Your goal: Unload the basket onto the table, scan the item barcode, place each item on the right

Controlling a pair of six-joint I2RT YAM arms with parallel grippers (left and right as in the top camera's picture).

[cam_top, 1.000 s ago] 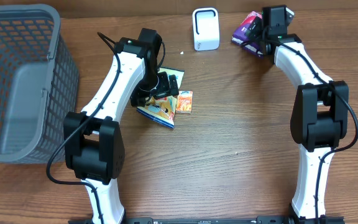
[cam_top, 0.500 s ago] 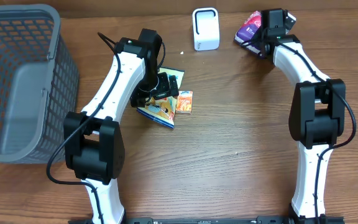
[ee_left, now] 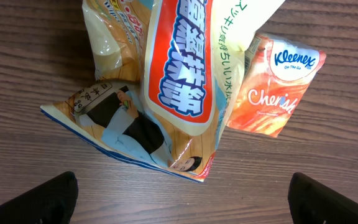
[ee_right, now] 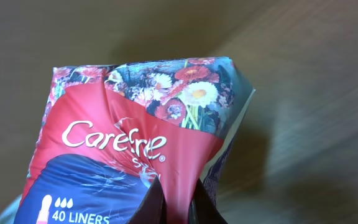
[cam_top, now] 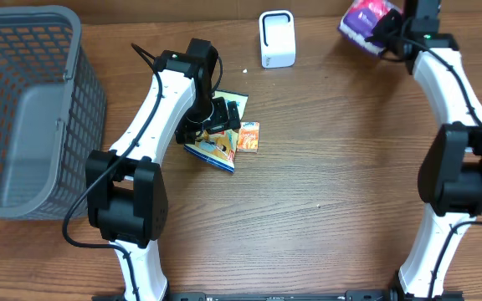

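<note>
Purple liner pack (cam_top: 366, 15) is clamped in the right end effector (cam_top: 389, 32) at the far right, beyond the white scanner (cam_top: 277, 38), probably held up to show its barcode. Left wrist: the left end effector (ee_left: 182, 208) is spread wide over a wipes bag (ee_left: 166, 81), idle. Right wrist: fingers (ee_right: 153, 208) pinch the pack's lower edge.

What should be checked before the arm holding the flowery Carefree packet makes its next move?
1. Right gripper shut on the Carefree packet: ok.
2. Barcode side of the packet found: cannot tell.
3. White scanner upright on the table: ok.
4. Space between packet and scanner free: ok.
5. Left gripper open above the wipes bag, away from the scanner: ok.
</note>
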